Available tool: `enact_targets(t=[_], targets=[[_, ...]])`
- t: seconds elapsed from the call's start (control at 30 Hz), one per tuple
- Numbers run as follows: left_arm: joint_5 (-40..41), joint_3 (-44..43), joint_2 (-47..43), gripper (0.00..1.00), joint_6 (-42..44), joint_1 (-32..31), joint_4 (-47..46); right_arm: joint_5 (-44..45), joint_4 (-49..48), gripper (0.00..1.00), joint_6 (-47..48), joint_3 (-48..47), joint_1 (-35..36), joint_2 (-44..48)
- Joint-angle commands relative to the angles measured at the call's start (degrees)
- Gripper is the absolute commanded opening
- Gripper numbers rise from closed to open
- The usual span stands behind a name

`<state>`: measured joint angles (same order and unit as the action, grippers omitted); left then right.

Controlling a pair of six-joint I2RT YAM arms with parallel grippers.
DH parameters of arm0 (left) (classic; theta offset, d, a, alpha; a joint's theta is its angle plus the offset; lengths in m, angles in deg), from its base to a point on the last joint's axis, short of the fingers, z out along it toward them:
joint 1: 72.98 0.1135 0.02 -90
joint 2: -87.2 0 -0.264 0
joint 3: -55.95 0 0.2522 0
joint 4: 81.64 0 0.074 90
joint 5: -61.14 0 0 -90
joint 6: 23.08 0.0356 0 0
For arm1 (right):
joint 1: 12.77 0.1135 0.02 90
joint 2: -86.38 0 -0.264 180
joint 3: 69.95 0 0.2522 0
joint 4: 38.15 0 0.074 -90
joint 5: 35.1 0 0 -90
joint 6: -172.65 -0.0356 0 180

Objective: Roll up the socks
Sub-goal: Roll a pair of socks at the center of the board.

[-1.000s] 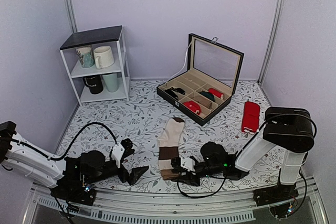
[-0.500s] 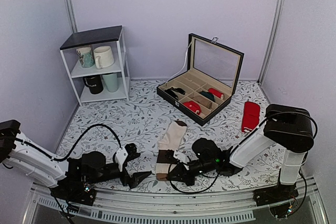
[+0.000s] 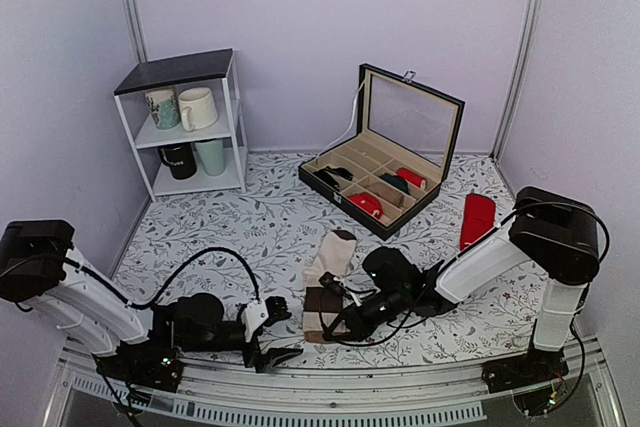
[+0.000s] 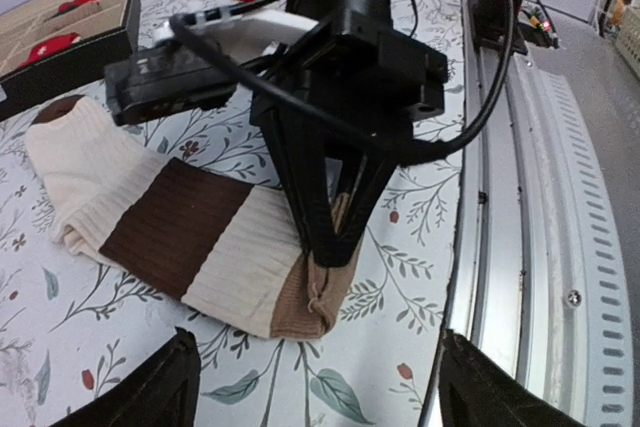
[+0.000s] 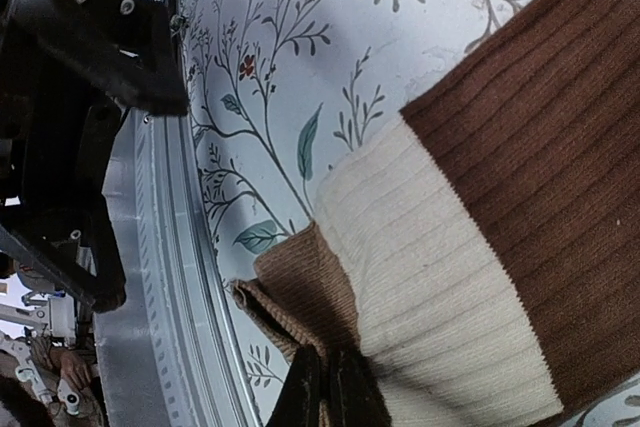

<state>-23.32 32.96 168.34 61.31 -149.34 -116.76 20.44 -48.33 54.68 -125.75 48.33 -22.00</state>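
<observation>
Since the right gripper (image 3: 335, 315) has its fingers clenched on the tan cuff (image 4: 312, 299) of the socks (image 3: 327, 279), the step in hand looks like starting the first turn of the roll. The socks lie flat on the surface (image 3: 250, 232) at about 6 o'clock in the top view. The cuff is nearest the arms, and the dark toe points toward 12 o'clock, at the open case (image 3: 385, 182).

To do this well, the pinch should probably take both layers of the cuff, then lift only a little and fold the edge over toward 12 o'clock, so the turn stays tight and square to the bands. The left gripper (image 3: 280, 332) sits at 9 o'clock of the cuff with its fingers spread wide and nothing between them. It is well placed to press the fabric down or take the other corner, which would stop the pair from sliding or skewing. The wrist view suggests the grip is on the very edge, so a slip is a fair risk.

A second ago the right fingers were parted and sat at the cuff. They have now closed on it. The left arm has swung in from 10 o'clock and stands nearer the cuff. The socks lie much where they were.
</observation>
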Motion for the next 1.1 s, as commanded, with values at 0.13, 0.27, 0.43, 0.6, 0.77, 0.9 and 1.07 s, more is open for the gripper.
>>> enact_targets(t=[0.13,0.27,0.43,0.6,0.77,0.9,1.07], targets=[[-5.36,-4.99,4.24,0.64,2.84,-0.81,-0.13,-1.0,11.15,0.01,-5.39,0.07,-0.54,-1.23],[-5.54,-7.31,7.33,0.68,2.24,-0.74,1.43,-1.46,11.28,0.01,-6.52,0.13,-0.55,-0.86],[-4.24,-10.66,10.02,0.71,1.05,-0.53,5.19,-0.97,11.57,0.01,-6.77,0.45,-0.48,0.16],[-5.07,-12.89,12.74,0.64,0.0,1.19,7.29,-1.3,11.32,0.01,-6.84,0.52,-0.46,0.1],[-5.82,-13.64,14.85,0.58,-0.69,2.46,7.67,-1.52,10.98,0.01,-7.1,0.72,-0.46,0.27],[-5.54,-13.88,14.4,0.63,-1.29,2.66,7.62,-1.69,10.6,0.01,-7.2,0.73,-0.46,0.1],[-5.59,-13.18,15.55,0.64,-3.07,2.62,3.15,-1.58,10.5,0.01,-7.04,1.28,-0.46,0.22]])
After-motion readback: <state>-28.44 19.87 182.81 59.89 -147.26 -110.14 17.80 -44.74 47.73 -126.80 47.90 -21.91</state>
